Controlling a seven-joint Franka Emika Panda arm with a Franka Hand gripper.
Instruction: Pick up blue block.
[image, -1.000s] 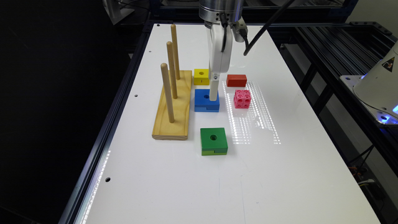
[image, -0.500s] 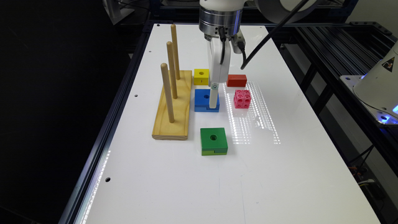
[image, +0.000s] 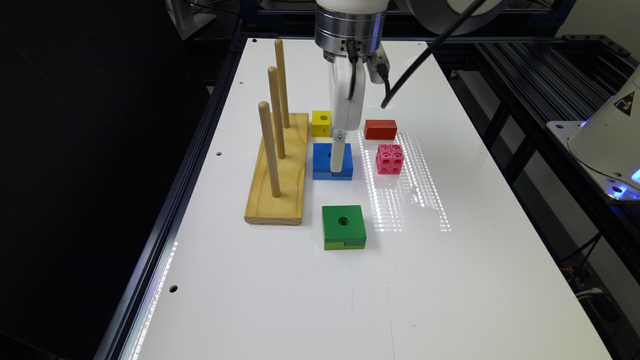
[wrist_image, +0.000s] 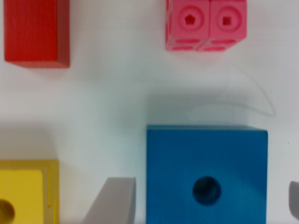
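The blue block (image: 322, 161) lies flat on the white table (image: 280, 280), its round centre hole facing up and its slot on the near side. My gripper (image: 338, 162) is low over it, pointing straight down. In the wrist view the blue block (wrist_image: 233, 154) sits between my two grey fingers (wrist_image: 114, 200), one on each side with a small gap to the block. The gripper (wrist_image: 205, 201) is open and holds nothing.
A wooden base with three upright pegs (image: 277, 170) stands just to the exterior view's left of the blue block. A yellow block (image: 321, 123) and a red block (image: 380, 129) lie behind, a pink cube (image: 389, 159) to the right, and a green block (image: 343, 226) in front.
The gripper has come down over the blue block since a second ago, then held about level. The blocks have not moved.
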